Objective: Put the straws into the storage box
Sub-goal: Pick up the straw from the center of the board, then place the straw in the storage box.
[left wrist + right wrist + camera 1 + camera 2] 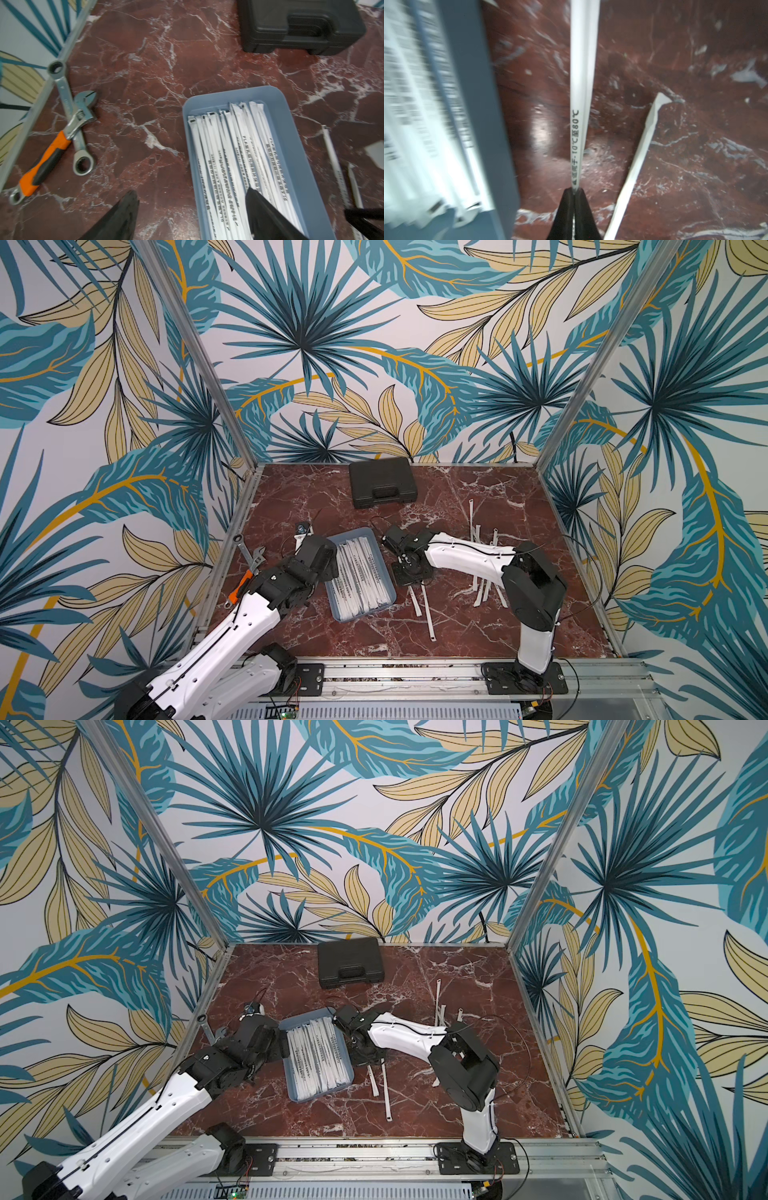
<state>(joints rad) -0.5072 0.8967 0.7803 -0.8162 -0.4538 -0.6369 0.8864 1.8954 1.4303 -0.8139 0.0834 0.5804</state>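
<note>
The right gripper (574, 192) is pinching one straw (582, 87) between its two black fingers, which are pressed tight together on the thin white paper. In the right wrist view the writing on this straw is reading "10°C" and "80°C", with some Chinese signs beside it. The straw is held up off the red marble tabletop (457, 497), just beside the long side of the storage box (337, 539). Another loose straw (639, 158) is lying close by on the tabletop, pointing a little away.

The left gripper (191, 209) is standing partly open and holding nothing. One of its fingers (261, 209) is hanging over the straws in the box (232, 158), and its other finger is hanging over the bare tabletop next to the box. The finger is not touching the straws.

The blue-grey box is sitting in the middle of the tabletop, between the two arms. Many straws are lying side by side in it. The dark print on them is too blurry to read, apart from the letters "PLA".

More loose straws (478, 531) are lying farther away, behind the right arm. A black case (382, 483) is sitting at the back. Two wrenches (68, 116) are lying crossed near the left wall.
</note>
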